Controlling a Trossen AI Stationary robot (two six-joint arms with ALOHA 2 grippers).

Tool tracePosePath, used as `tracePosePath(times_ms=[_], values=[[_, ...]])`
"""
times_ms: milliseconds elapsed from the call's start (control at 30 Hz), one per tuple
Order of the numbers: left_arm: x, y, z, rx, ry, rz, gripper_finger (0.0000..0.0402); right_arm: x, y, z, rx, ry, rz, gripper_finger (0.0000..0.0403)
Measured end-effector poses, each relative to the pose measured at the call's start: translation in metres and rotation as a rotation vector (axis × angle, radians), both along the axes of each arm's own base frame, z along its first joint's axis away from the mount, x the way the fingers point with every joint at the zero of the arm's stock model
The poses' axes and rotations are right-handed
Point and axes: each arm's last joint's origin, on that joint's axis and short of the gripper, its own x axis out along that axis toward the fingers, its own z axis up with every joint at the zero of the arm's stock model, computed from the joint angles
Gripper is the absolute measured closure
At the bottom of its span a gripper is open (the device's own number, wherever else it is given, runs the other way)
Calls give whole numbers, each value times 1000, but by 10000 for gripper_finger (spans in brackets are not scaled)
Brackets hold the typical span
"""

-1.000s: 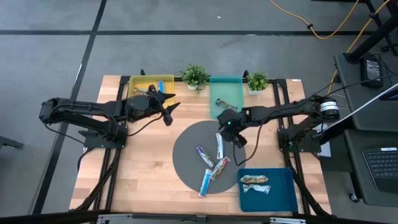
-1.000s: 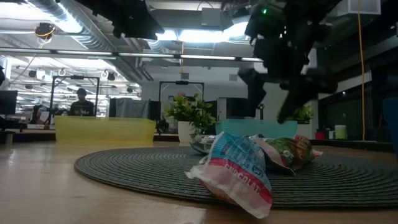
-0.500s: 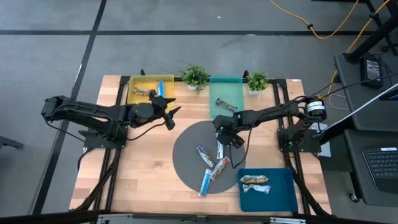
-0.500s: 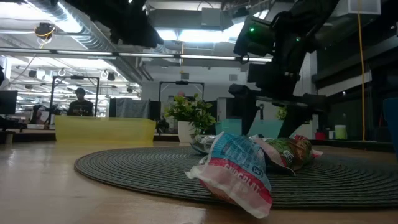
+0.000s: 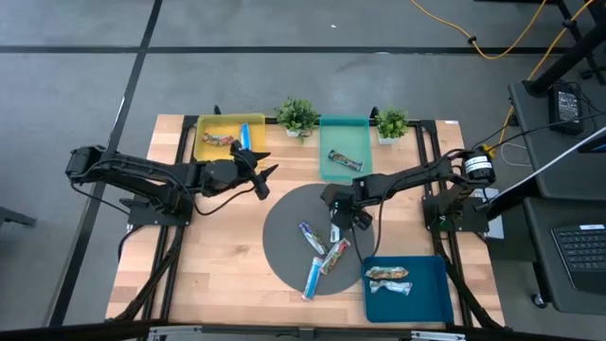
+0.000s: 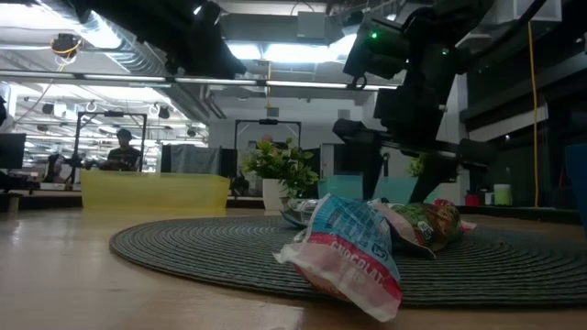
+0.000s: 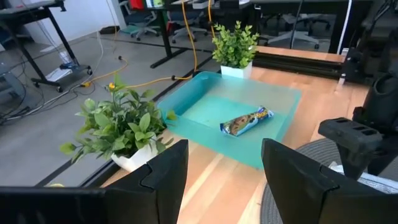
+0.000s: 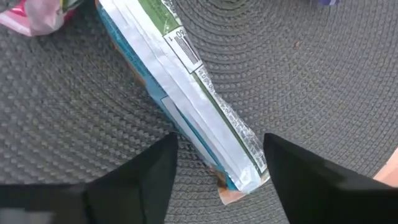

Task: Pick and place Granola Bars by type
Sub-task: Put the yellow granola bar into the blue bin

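Several shiny granola bars lie flat on the round grey mat (image 5: pixel 284 227). One blue-and-white bar with a green stripe (image 5: pixel 333 227) (image 8: pixel 193 106) lies under my right gripper (image 5: pixel 339 212) (image 8: pixel 221 180). That gripper is open and points down, its fingers standing either side of the bar's end without touching it. My left gripper (image 5: pixel 262 174) (image 7: pixel 227 186) is open and hovers between the yellow tray (image 5: pixel 204 150) and the mat. The yellow tray holds two bars, the teal tray (image 5: pixel 330 170) (image 7: pixel 205 99) one bar (image 7: pixel 247 120), and the blue tray (image 5: pixel 436 298) two.
Two small potted plants (image 5: pixel 297 116) (image 5: pixel 391 122) stand at the far edge beside the trays. In the low view, crumpled wrappers (image 6: pixel 353 247) sit at the mat's near side. Bare wood lies left of the mat (image 5: pixel 208 256).
My right gripper has come down a little over the green-striped bar on the mat. My left gripper has drifted a little toward the mat. The bars have stayed where they were.
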Motion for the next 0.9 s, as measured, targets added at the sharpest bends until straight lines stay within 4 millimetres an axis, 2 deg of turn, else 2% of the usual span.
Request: tracePosePath(times_ms=[600, 733, 900], values=[[1, 0, 3, 17, -18, -3, 206, 0, 0, 0, -6, 0, -3, 390], [1, 0, 3, 17, -18, -4, 206, 5, -3, 4, -90, -43, -60, 389], [1, 0, 3, 22, -14, -5, 206, 21, -6, 25, -136, -140, -218, 395]])
